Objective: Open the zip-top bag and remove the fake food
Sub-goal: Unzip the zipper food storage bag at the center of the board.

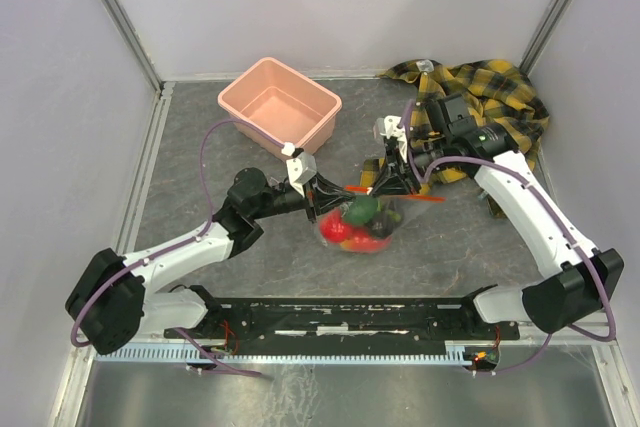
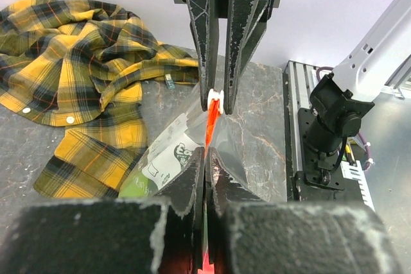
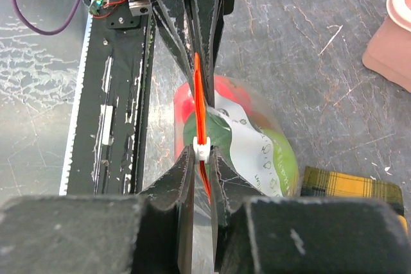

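Zip-top bag (image 1: pixel 362 229) at centre of top view, fake food (image 1: pixel 352 219) inside. Left gripper (image 1: pixel 335 190) clamped fully shut on orange zip strip (image 2: pixel 209 120). Right gripper (image 1: pixel 380 187) pinched narrowly on white slider (image 3: pixel 201 150). Pink tub (image 1: pixel 281 102) upper centre, apart from bag. Plaid shirt (image 1: pixel 490 97) upper right, behind right arm.

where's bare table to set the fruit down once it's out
Bare table left of the pink tub; a strip between the zip-top bag and the black base rail; a patch between bag and right arm. Crowded: the middle, where left gripper and right gripper pinch the bag, and the plaid shirt's corner.
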`<state>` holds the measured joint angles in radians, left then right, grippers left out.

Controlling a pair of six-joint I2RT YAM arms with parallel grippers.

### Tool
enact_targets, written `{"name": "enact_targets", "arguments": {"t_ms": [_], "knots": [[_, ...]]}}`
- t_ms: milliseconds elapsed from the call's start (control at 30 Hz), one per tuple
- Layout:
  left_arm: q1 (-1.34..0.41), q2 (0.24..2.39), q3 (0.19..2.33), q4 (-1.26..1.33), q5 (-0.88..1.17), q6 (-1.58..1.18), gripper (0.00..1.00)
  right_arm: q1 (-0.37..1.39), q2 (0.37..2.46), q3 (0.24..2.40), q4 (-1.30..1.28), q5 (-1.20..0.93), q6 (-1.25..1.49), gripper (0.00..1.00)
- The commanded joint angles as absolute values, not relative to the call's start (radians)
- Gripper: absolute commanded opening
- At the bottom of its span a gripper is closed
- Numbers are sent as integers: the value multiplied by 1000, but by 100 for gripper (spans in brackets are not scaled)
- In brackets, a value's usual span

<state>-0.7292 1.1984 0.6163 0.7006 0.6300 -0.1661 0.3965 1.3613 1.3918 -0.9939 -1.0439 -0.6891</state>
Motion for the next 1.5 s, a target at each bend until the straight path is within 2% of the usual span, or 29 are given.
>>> {"name": "enact_targets", "arguments": {"t_ms": [0, 733, 1467], "knots": [[-729, 1167, 641, 707, 607, -113, 3, 373, 1316, 1412, -1047, -1039, -769, 5], [-727, 1174, 641, 697, 561, -87, 3, 252, 1278, 1388, -1092, -1037, -846, 4], [-723, 1177, 640, 658, 520, -65, 3, 212, 1272, 1406, -1189, -953, -963, 2]]}}
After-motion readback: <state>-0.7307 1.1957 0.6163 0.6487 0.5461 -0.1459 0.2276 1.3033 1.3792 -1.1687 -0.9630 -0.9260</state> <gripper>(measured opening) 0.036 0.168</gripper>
